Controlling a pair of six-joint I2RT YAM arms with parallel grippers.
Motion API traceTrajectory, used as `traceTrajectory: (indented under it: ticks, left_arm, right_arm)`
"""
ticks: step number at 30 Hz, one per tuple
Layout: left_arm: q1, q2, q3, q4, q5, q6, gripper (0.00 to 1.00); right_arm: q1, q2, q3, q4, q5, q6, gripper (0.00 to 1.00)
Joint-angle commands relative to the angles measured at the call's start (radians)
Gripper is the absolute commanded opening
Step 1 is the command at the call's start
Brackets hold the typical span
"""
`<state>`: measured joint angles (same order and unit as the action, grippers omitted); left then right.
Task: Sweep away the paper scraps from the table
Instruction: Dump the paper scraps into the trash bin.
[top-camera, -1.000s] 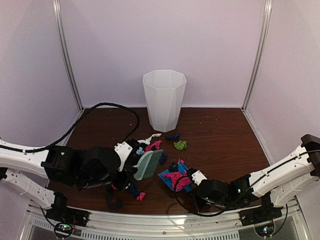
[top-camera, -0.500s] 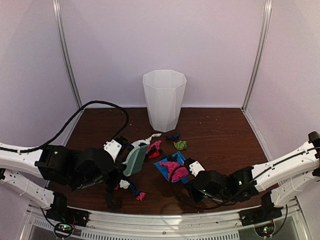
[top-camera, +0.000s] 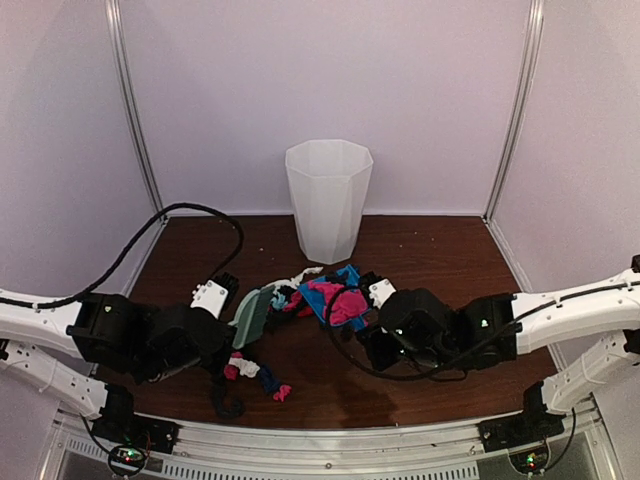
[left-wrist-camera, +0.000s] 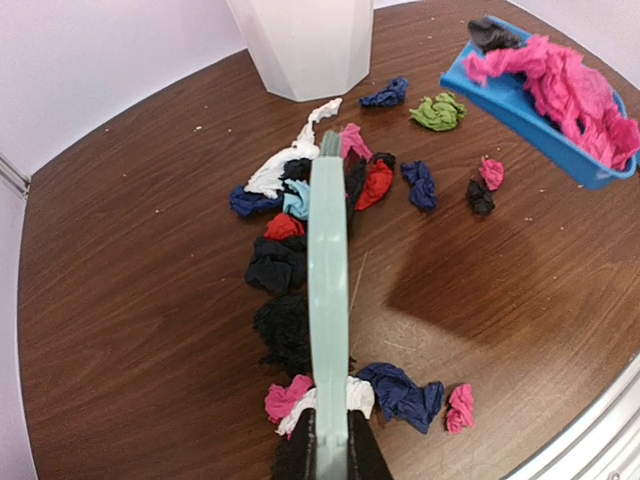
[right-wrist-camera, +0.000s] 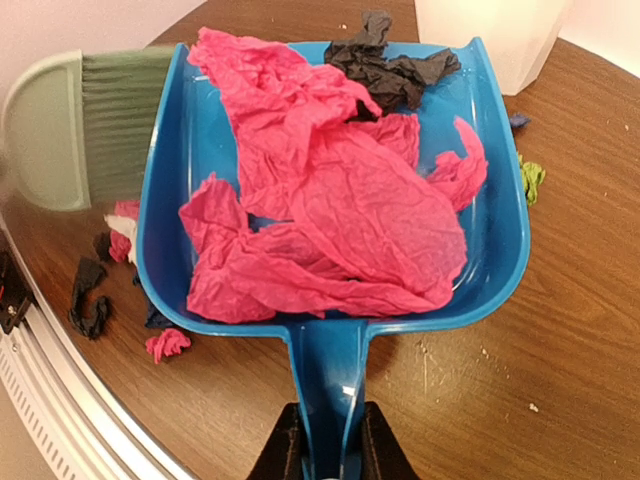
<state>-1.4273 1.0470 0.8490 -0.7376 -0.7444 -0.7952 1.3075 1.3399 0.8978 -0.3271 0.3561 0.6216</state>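
Observation:
My right gripper (right-wrist-camera: 325, 450) is shut on the handle of the blue dustpan (right-wrist-camera: 330, 340), held above the table and loaded with pink paper (right-wrist-camera: 330, 210) and a black scrap (right-wrist-camera: 390, 65); the pan also shows in the top view (top-camera: 335, 300). My left gripper (left-wrist-camera: 328, 455) is shut on the mint-green hand brush (left-wrist-camera: 328, 290), which shows in the top view (top-camera: 250, 315). Several paper scraps (left-wrist-camera: 290, 250) in navy, black, red, white, pink and green lie on the table (left-wrist-camera: 130, 300) around the brush. More scraps (top-camera: 255, 375) lie near the front.
A tall white bin (top-camera: 328, 200) stands at the back centre; its base shows in the left wrist view (left-wrist-camera: 305, 45). A black cable (top-camera: 180, 215) loops over the left side. The metal front rail (top-camera: 330, 440) runs along the near edge. White walls enclose the table.
My right gripper has lifted the loaded dustpan up and back toward the bin. My left gripper has drawn the brush leftward and back, away from the pan.

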Motion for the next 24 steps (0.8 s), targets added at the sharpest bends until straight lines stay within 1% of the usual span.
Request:
traceTrajectory:
  ticks: [1, 10, 13, 16, 18, 21, 24]
  left_arm:
    - [0.034, -0.012, -0.01, -0.052, -0.077, -0.089, 0.0]
    - [0.152, -0.038, -0.054, -0.039, -0.069, -0.13, 0.0]
    - [0.157, -0.049, -0.049, -0.016, -0.031, -0.107, 0.0]
    - [0.156, -0.082, -0.062, 0.047, 0.027, -0.062, 0.0]
    - [0.156, -0.096, -0.057, 0.05, 0.05, -0.058, 0.0]
    - [0.156, -0.101, -0.048, 0.042, 0.077, -0.075, 0.0]
    - [0.155, -0.096, -0.02, -0.005, 0.05, -0.128, 0.0]
  right_arm:
    - [-0.045, -0.006, 0.098, -0.07, -0.025, -0.06, 0.0]
    - [-0.142, 0.037, 0.272, -0.093, -0.119, -0.122, 0.0]
    - [-0.165, 0.066, 0.34, -0.107, -0.15, -0.133, 0.0]
    - [-0.185, 0.103, 0.419, -0.118, -0.176, -0.143, 0.0]
    - [-0.204, 0.132, 0.474, -0.133, -0.188, -0.148, 0.0]
    - [-0.238, 0.183, 0.564, -0.161, -0.21, -0.159, 0.0]
    - [-0.278, 0.244, 0.655, -0.191, -0.236, -0.171, 0.0]
